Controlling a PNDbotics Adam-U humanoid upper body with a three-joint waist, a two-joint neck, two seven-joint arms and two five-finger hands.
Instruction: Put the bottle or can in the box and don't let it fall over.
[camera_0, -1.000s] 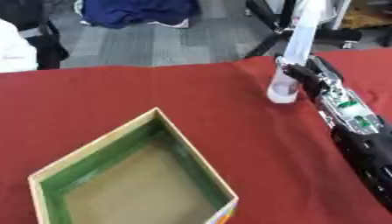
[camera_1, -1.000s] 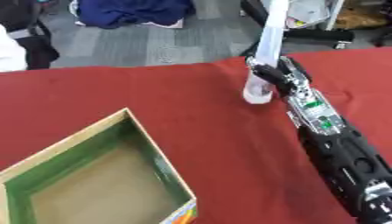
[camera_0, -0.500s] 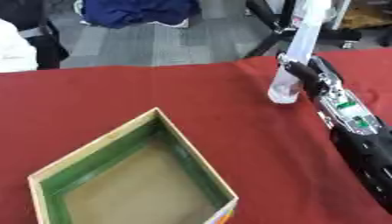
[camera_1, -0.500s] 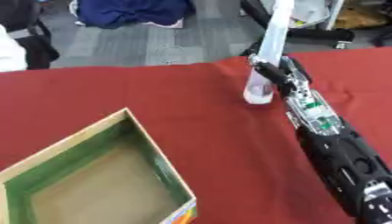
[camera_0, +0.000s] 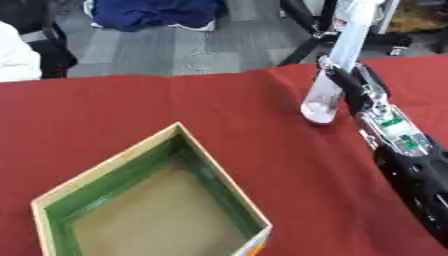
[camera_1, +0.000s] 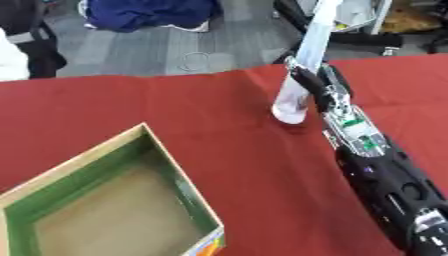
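The box (camera_0: 149, 200) sits open-topped on the desk (camera_0: 175, 105), which is covered in red cloth, and it is turned so one corner points toward the bottle. Its walls are green on the inside with pale cardboard rims, its floor is plain brown, and nothing lies in it. At its near corner a strip of orange and coloured print shows on the outside.

The bottle (camera_1: 296, 90) is well apart from the box, up and to the right of it, near the desk's far edge. It is tall, slim and clear, its lower part pinkish-white, and it leans: its base is toward the box and its top tilts away from it, out past the desk's edge. I cannot tell whether the base rests on the cloth or hangs just above it.

My right hand (camera_1: 313, 85) is on the side of the bottle away from the box, and my fingers (camera_0: 339, 80) are curled round its lower half, holding it. My forearm runs from there down to the lower right corner.

Compared with a second ago, bottle, hand and box stand in nearly the same places; the bottle leans a little more and my right hand has closed on it. My left hand shows in neither view.
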